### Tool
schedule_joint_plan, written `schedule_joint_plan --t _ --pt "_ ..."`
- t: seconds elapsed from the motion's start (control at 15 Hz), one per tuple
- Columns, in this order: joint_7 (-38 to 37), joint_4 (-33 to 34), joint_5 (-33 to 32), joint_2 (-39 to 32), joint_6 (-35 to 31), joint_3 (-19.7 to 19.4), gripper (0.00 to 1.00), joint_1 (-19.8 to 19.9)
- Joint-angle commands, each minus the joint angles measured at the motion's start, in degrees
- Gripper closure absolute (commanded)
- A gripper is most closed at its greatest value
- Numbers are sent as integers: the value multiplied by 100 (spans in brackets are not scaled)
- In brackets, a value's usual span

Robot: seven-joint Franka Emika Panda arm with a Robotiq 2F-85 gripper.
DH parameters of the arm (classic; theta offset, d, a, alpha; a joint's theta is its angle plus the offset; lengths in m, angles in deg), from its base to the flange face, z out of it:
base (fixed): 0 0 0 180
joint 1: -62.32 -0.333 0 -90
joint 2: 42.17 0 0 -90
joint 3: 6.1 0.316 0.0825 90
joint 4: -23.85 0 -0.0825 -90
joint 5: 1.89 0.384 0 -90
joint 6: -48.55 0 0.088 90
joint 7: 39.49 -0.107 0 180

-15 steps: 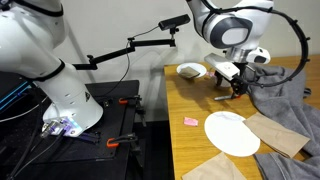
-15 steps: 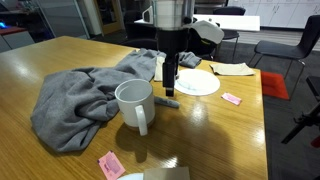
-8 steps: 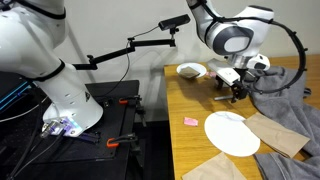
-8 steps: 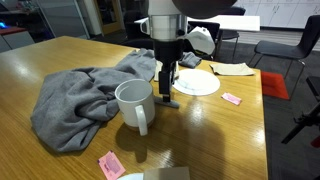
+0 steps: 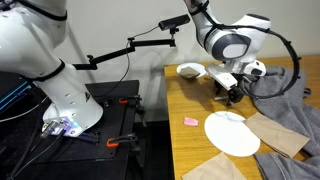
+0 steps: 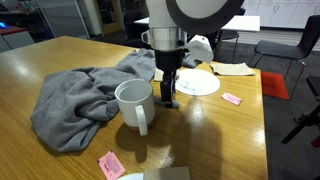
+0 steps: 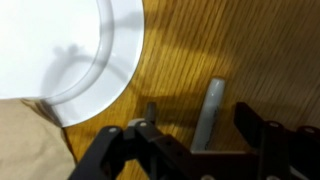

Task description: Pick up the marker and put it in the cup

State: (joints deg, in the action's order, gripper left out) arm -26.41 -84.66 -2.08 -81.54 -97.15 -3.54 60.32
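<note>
The marker [image 7: 210,115] looks light grey here. It lies on the wooden table between my fingers in the wrist view, and it also shows in an exterior view [image 6: 171,103] under the gripper. My gripper [image 7: 200,132] is open, low over the table, with one finger on each side of the marker [image 6: 169,92] [image 5: 236,92]. The cup, a white mug [image 6: 135,102] with a side handle, stands upright just beside the gripper, next to the grey cloth.
A flat white plate [image 6: 197,83] [image 5: 232,132] [image 7: 60,40] lies close by. A crumpled grey cloth [image 6: 80,95] [image 5: 290,100] lies beside the mug. A bowl [image 5: 191,71], pink sweetener packets [image 6: 232,98] [image 5: 190,121] and brown paper [image 5: 275,132] are also on the table.
The gripper has come down toward the table, so its open fingers now sit around the marker. The mug and marker have not moved.
</note>
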Motion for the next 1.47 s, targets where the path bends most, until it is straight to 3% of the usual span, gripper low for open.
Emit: schedule_joint_plan --t 0.0,0.4,0.47,0.6,1.0,1.4 --pt "-272 117 -186 -73 92 -45 51 -64" --pt "-302 151 -267 -61 131 -77 97 -75" --pt "-327 127 -264 -26 130 -84 100 -81" --pt "-405 37 -237 101 130 -96 95 -74" --pt "-643 -311 -299 922 494 -272 95 9" --pt "-283 -179 -1012 1772 2032 -404 95 5"
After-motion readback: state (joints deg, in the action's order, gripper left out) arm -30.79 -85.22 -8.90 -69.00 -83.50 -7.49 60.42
